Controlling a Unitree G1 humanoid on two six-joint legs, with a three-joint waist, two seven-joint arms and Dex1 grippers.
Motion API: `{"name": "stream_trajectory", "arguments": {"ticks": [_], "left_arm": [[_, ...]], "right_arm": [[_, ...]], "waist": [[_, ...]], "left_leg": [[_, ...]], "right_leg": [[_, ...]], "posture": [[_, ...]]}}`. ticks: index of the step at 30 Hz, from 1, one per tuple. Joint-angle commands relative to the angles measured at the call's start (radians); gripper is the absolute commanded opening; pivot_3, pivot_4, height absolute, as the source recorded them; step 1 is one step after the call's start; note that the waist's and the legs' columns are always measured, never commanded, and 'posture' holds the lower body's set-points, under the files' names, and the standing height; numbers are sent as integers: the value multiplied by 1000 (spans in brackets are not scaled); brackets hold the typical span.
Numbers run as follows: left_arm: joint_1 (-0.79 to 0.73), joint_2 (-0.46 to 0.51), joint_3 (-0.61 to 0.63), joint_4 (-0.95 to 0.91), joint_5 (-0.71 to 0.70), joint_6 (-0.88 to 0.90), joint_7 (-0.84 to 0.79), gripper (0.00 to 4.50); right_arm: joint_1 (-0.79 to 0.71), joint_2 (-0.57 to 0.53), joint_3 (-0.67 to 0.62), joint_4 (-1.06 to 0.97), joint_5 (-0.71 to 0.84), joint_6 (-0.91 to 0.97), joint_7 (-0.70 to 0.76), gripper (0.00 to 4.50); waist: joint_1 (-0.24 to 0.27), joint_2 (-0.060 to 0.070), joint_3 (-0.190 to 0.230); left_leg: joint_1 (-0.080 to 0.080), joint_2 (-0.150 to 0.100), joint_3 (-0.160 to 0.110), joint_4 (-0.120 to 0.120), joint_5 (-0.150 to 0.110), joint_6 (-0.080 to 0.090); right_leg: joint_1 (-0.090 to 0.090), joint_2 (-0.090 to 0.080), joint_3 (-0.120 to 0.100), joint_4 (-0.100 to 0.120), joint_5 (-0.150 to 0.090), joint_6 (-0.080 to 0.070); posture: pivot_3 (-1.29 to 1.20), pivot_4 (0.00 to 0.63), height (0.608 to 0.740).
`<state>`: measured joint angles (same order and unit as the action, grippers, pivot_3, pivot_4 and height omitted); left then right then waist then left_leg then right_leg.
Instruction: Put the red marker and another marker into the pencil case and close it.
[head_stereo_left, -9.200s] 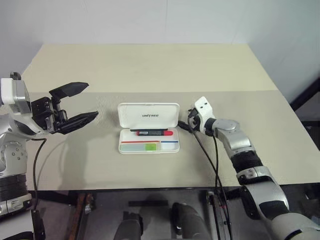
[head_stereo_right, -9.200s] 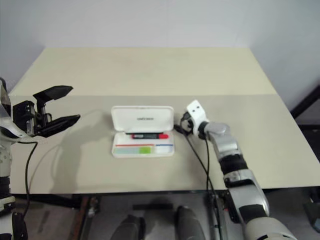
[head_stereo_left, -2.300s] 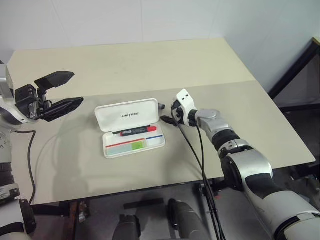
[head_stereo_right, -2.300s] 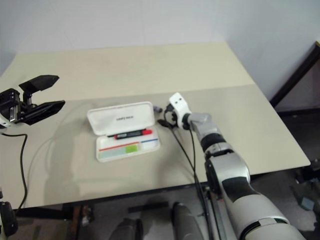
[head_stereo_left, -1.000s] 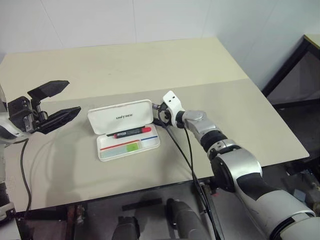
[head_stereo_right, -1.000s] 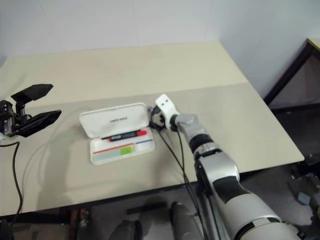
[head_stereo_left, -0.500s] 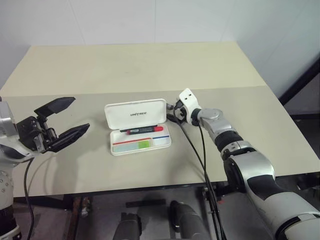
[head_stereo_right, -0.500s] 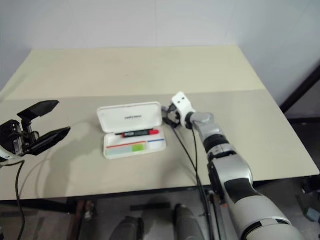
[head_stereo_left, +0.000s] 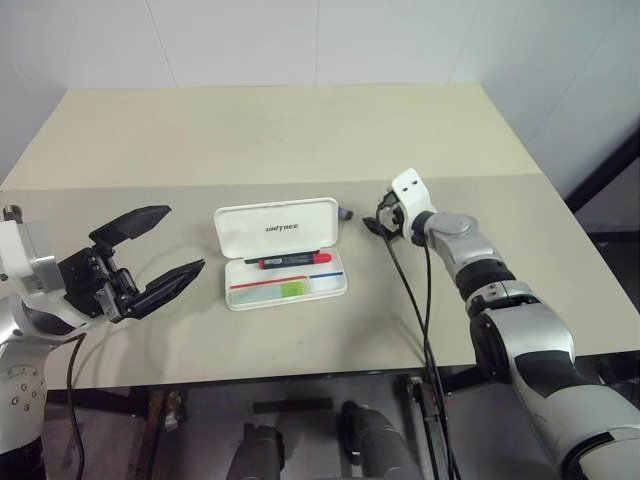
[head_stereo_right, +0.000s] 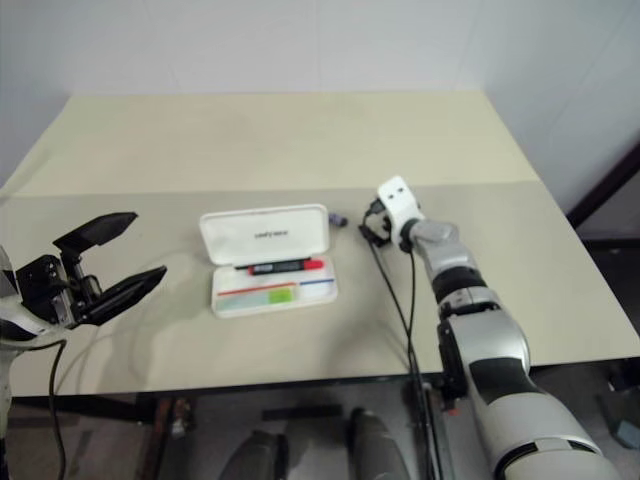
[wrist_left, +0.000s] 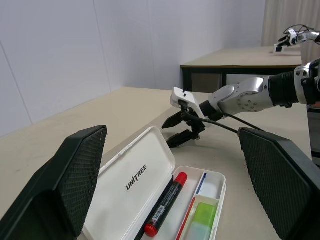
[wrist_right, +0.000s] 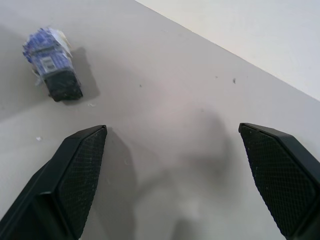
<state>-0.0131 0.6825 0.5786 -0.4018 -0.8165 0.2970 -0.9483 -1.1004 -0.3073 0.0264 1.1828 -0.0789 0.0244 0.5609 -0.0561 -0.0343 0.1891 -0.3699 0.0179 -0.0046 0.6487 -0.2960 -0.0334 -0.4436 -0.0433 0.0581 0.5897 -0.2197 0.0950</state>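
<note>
Red Marker Aboard, Lid Up

And we look in on the pencil case (head_stereo_left: 284, 257) lying open on the beige table (head_stereo_left: 300, 140), lid propped back toward the far side. Inside, the red marker (head_stereo_left: 287, 261) lies lengthwise along the hinge side, and a flat green-and-pale block (head_stereo_left: 293, 288) sits in the tray nearer the front edge. Out left, the left gripper (head_stereo_left: 152, 252) hovers above the table well apart from the case, fingers spread wide, holding nothing. On the right, the right gripper (head_stereo_left: 377, 220) is low over the table just beside the case, jaws apart and empty. Between it and the lid's corner lies a small blue-and-black object (wrist_right: 52, 72).
</note>
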Motion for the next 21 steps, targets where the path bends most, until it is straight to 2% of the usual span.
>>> {"name": "stream_trajectory", "arguments": {"ticks": [1,9,21], "left_arm": [[13,-1,17,-43,-10,-24,12,4500],[33,-7,20,-52,-17,-37,23,4500],[37,0,18,-74,-34,-28,41,4500]], "right_arm": [[25,-13,2,-11,6,35,56,4464],[34,8,13,-34,31,73,204,4464],[-30,128,27,15,20,-8,204,4464]], "waist": [[-2,0,0],[-9,0,0],[-59,0,0]], "left_leg": [[0,0,0,0,0,0],[0,3,1,-1,0,0],[2,9,3,-1,-1,0]], "right_leg": [[0,0,0,0,0,0],[0,3,0,0,0,0],[0,9,2,2,0,-1]], "posture": [[0,150,740],[0,150,740],[0,150,740]]}}
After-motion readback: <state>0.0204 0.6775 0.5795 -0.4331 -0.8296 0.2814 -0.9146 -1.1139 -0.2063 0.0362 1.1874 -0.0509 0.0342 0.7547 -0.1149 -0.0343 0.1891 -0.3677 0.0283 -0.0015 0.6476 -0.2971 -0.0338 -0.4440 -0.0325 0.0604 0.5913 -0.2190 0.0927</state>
